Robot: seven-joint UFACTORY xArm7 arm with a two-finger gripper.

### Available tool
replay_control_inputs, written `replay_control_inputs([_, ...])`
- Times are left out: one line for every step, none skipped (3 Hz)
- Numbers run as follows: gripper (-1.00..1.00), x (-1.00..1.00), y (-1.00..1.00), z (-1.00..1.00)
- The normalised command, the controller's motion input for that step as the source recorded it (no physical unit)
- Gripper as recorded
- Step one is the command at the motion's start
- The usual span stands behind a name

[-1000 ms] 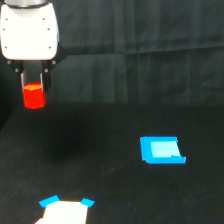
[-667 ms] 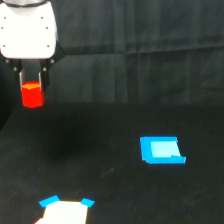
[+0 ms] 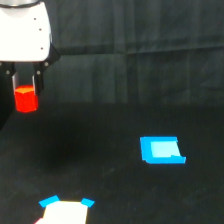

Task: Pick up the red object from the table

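The table (image 3: 100, 165) is a broad matte black surface. A flat blue rectangle (image 3: 161, 150) lies on it toward the exterior view's right. A white sheet with blue corners (image 3: 65, 211) lies at the bottom edge.

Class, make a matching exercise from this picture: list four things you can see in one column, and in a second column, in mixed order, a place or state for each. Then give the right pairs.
Things:
1. red object
2. blue rectangle
3. white patch with blue corners
4. gripper

Places or states:
A. at the bottom edge of the exterior view
B. lying flat on the table, toward the exterior view's right
C. white body, fingers pointing down, upper left of the exterior view
D. held between two fingers, above the table

Pairs: 1-D, 2-B, 3-A, 4-C
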Motion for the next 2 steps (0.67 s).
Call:
replay_control_inputs([-1.00, -0.23, -0.30, 0.09])
replay_control_inputs([-1.00, -0.16, -0.30, 0.25])
